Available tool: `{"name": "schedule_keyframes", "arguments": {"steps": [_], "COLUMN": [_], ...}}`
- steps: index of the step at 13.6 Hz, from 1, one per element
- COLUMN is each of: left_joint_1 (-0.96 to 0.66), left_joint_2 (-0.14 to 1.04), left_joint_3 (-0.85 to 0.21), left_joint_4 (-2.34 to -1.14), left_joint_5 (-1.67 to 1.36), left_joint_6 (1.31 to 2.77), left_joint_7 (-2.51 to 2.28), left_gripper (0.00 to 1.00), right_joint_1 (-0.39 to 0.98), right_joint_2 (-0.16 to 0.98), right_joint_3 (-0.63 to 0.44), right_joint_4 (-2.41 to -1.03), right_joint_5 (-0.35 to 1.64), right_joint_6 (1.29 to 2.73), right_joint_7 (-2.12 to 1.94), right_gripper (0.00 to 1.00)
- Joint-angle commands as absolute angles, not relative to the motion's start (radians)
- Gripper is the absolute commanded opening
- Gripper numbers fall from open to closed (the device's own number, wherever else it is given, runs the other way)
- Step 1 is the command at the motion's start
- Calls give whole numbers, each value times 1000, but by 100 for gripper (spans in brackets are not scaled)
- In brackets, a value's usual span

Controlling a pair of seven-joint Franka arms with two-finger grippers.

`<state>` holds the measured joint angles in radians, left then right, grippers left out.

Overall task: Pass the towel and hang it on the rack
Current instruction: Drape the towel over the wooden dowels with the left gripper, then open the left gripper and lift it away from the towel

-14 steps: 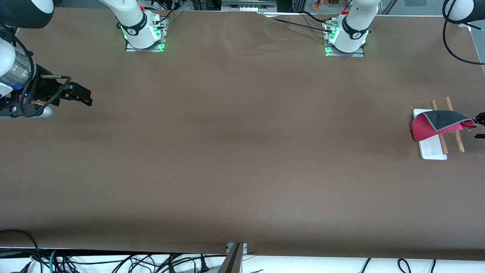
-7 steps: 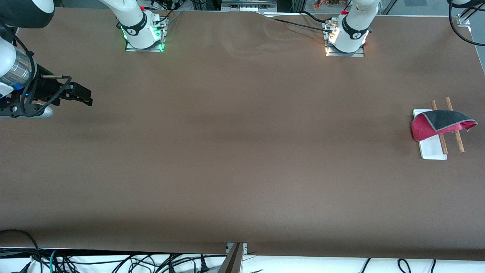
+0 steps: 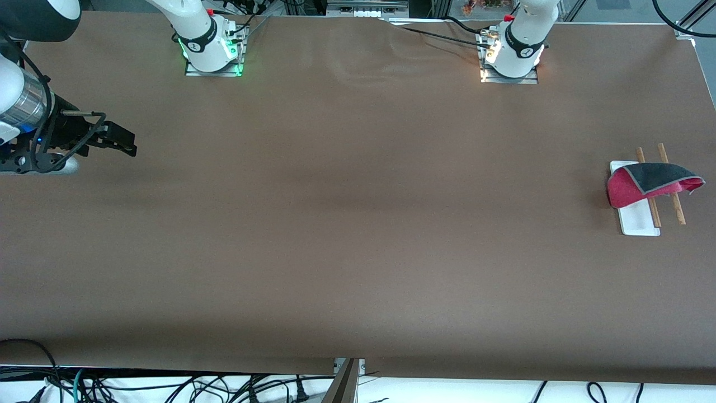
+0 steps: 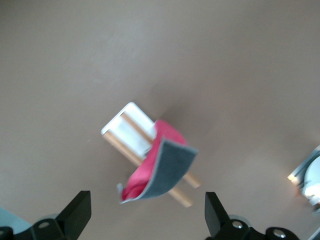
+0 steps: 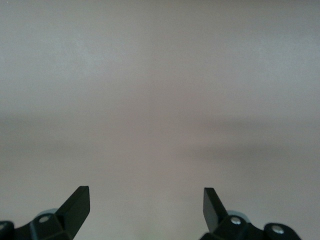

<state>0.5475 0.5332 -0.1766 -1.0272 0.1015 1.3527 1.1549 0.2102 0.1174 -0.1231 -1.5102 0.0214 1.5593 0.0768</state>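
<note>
The towel (image 3: 651,182), dark grey on top and pink-red underneath, hangs folded over the rack's (image 3: 637,221) two wooden rods at the left arm's end of the table. In the left wrist view the towel (image 4: 160,170) and the rack (image 4: 127,130) lie well below my left gripper (image 4: 147,210), which is open, empty and clear of the cloth. The left hand is out of the front view. My right gripper (image 3: 124,141) waits open at the right arm's end of the table, and its wrist view shows only bare table between its fingers (image 5: 75,202).
Brown table cover (image 3: 358,212) spans the whole view. The two arm bases (image 3: 212,50) (image 3: 512,53) stand along the edge farthest from the front camera. Cables (image 3: 168,386) hang below the table's near edge.
My left gripper has let go of the towel's edge and drawn back out of the front view. The towel stays draped on the rack. The right arm has not moved.
</note>
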Motion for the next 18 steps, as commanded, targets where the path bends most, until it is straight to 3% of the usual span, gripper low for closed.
{"name": "schedule_keyframes", "arguments": {"steps": [1, 3, 7, 9, 13, 15, 18], "left_joint_1": [453, 387, 160, 129, 77, 8, 37], "left_joint_2": [465, 442, 255, 191, -14, -18, -15], "left_joint_3": [-199, -248, -250, -249, -194, -85, -81], "left_joint_4": [-1048, -1055, -1306, -1403, -1753, -1782, -1784], "left_joint_5": [74, 72, 40, -4, 6, 8, -6], "left_joint_6": [1299, 1252, 1360, 1484, 1837, 1844, 1824], "left_joint_7": [934, 745, 346, 217, 106, 81, 86], "left_gripper": [100, 100, 100, 100, 100, 100, 100], "right_joint_1": [201, 201, 202, 209, 210, 210, 210], "right_joint_2": [109, 107, 107, 107, 109, 109, 114], "right_joint_3": [-110, -110, -110, -109, -110, -110, -110], "right_joint_4": [-1508, -1508, -1508, -1508, -1508, -1508, -1508], "right_joint_5": [6, 6, 6, 3, 3, 2, -2], "right_joint_6": [1554, 1552, 1551, 1554, 1555, 1563, 1565], "right_joint_7": [80, 78, 75, 75, 80, 80, 80], "right_gripper": [100, 100, 100, 100, 100, 100, 100]}}
